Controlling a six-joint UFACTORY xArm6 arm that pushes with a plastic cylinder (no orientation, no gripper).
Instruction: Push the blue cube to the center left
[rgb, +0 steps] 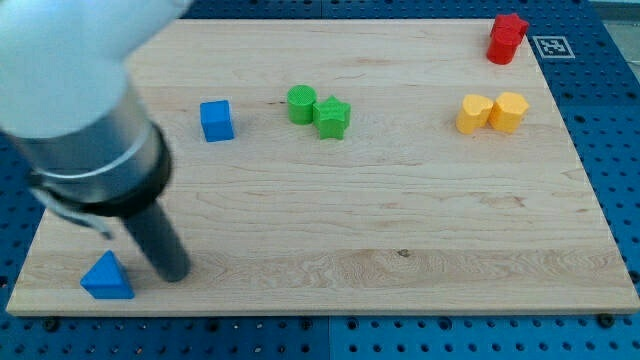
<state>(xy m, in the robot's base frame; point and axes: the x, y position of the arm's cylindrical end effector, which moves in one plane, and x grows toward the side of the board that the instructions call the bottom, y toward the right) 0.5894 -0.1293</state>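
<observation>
The blue cube sits on the wooden board in the upper left part. My rod comes down from the view's top left, and my tip rests on the board near the lower left, well below the cube. A blue triangular block lies just left of my tip, close to the board's bottom left corner.
A green cylinder and a green star-shaped block touch each other right of the cube. Two yellow blocks sit side by side at the right. A red block stands at the top right corner.
</observation>
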